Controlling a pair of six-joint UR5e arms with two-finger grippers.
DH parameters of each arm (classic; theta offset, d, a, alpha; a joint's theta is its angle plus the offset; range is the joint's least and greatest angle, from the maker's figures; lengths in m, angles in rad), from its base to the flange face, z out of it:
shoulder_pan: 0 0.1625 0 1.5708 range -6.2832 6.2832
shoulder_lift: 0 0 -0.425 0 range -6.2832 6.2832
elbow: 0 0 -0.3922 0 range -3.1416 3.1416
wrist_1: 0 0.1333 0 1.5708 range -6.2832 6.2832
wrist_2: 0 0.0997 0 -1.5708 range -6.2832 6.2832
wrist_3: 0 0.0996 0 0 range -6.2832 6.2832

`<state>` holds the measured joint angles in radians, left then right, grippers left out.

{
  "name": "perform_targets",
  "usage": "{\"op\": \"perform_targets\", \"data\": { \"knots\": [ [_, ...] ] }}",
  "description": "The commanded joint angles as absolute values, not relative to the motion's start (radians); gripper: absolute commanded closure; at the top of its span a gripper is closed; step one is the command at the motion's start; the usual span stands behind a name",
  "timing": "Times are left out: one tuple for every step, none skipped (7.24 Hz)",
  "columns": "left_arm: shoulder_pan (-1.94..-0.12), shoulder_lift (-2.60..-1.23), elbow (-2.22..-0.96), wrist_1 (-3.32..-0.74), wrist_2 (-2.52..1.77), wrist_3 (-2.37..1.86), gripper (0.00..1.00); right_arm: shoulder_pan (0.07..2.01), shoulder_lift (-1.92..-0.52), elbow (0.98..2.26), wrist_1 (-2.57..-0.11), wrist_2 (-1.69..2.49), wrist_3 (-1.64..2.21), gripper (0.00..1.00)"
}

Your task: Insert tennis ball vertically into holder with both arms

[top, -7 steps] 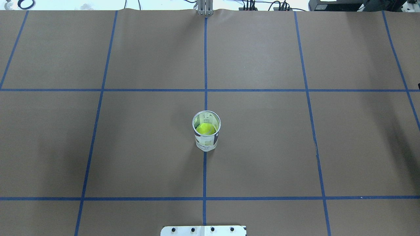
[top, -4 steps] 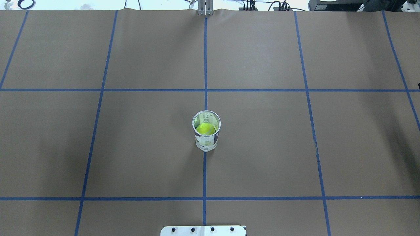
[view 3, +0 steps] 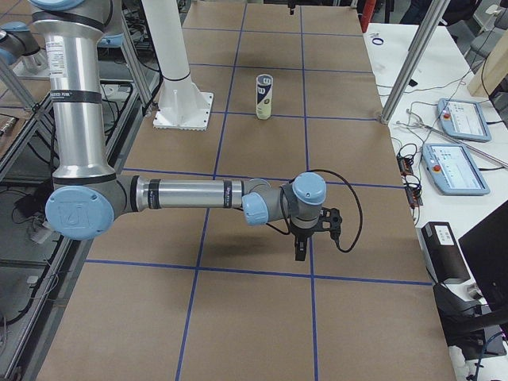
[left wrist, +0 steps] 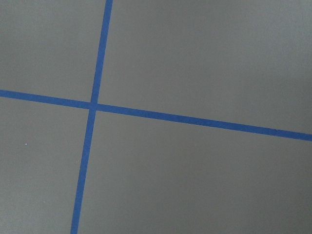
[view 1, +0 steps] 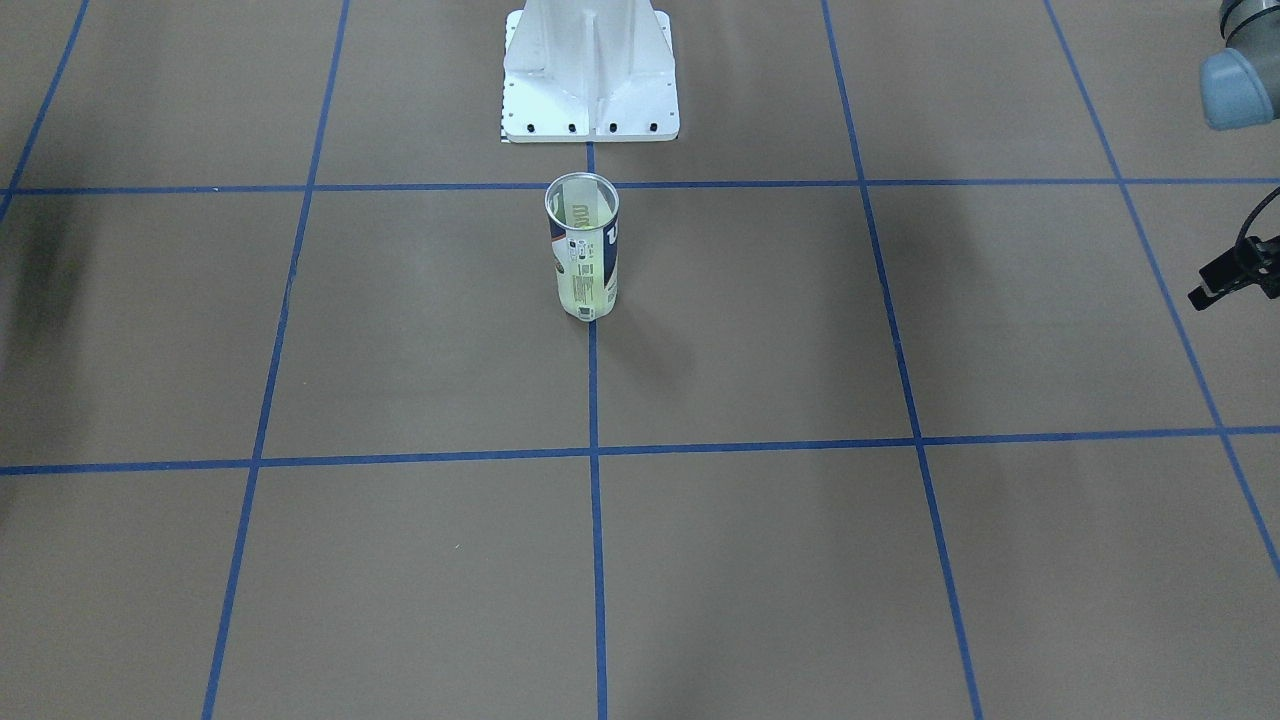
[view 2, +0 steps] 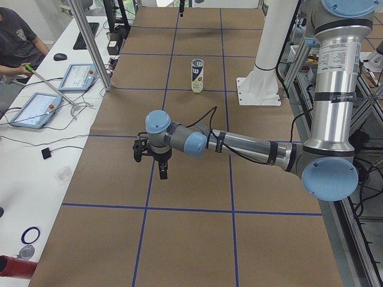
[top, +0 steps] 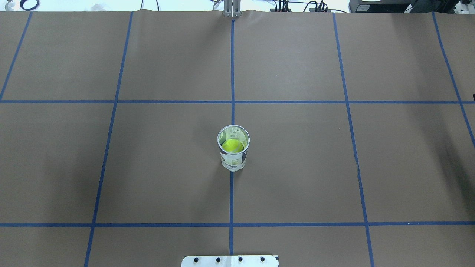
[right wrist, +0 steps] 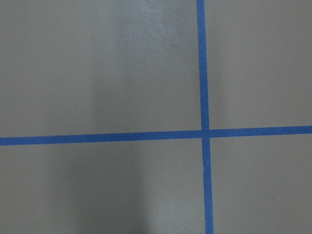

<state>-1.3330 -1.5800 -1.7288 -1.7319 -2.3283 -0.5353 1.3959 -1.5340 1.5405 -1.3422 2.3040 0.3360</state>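
The holder, a clear can with a metal rim and a navy-and-white label, stands upright on the centre tape line. A yellow-green tennis ball sits inside it. The holder also shows in the front view and in both side views. My left gripper hangs over the table far to the holder's left. My right gripper hangs far to its right. Both point down and hold nothing that I can see. I cannot tell whether they are open or shut. The wrist views show only brown paper and blue tape.
The white pedestal stands on my side of the holder. Brown paper with a blue tape grid covers the table. Operator desks with tablets lie beyond the far table edge. A left arm joint shows at the front view's right edge.
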Motion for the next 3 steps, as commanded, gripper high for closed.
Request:
{"op": "perform_targets", "data": {
  "knots": [
    [-1.333, -1.580, -1.730, -1.732, -2.324, -0.534, 0.00, 1.396, -1.532, 1.542, -1.341, 2.304, 0.337, 0.00],
    [-1.333, -1.580, -1.732, -1.732, -2.321, -0.534, 0.00, 1.396, -1.531, 1.542, -1.341, 2.304, 0.337, 0.00],
    [-1.333, -1.580, -1.730, -1.733, -2.321, -0.534, 0.00, 1.396, -1.529, 1.542, -1.341, 2.304, 0.337, 0.00]
  ]
}}
